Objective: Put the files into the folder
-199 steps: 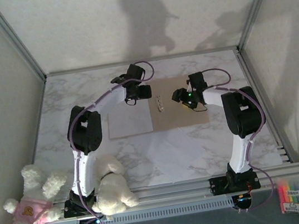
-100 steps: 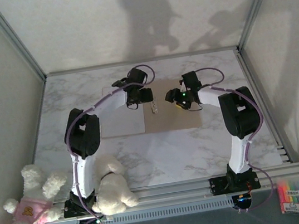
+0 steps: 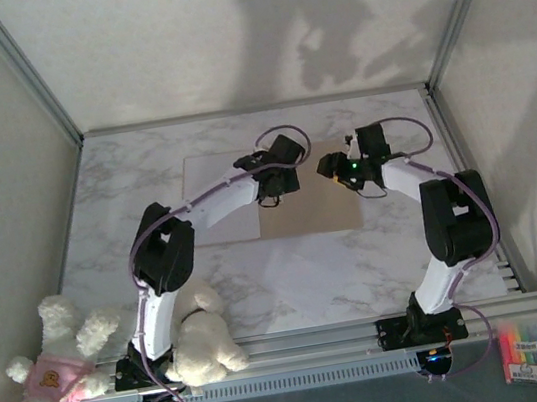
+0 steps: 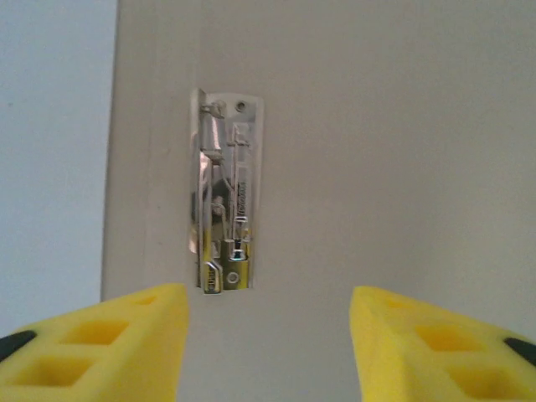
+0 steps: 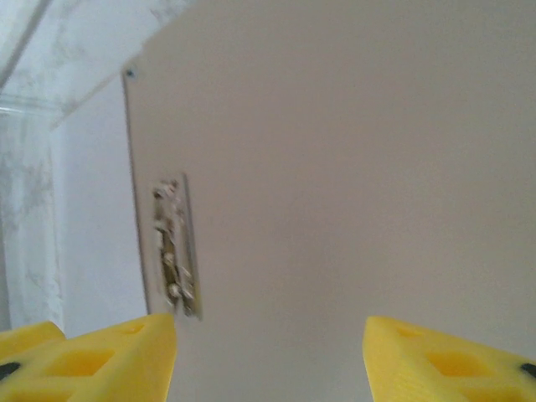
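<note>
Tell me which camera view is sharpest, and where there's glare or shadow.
Left wrist view: sharpest, with glare glinting off the metal clip. Right wrist view: soft throughout, the clip smeared and the folder washed out. Top view: dim and slightly hazy, with big soft shadows across the back wall.

The folder [image 3: 321, 215] is plain tan-brown, its clip [image 4: 224, 201] shiny silver. The files [image 3: 210, 184] left of it are plain white; the bench [image 3: 134, 181] beneath, grey-veined white marble.
</note>
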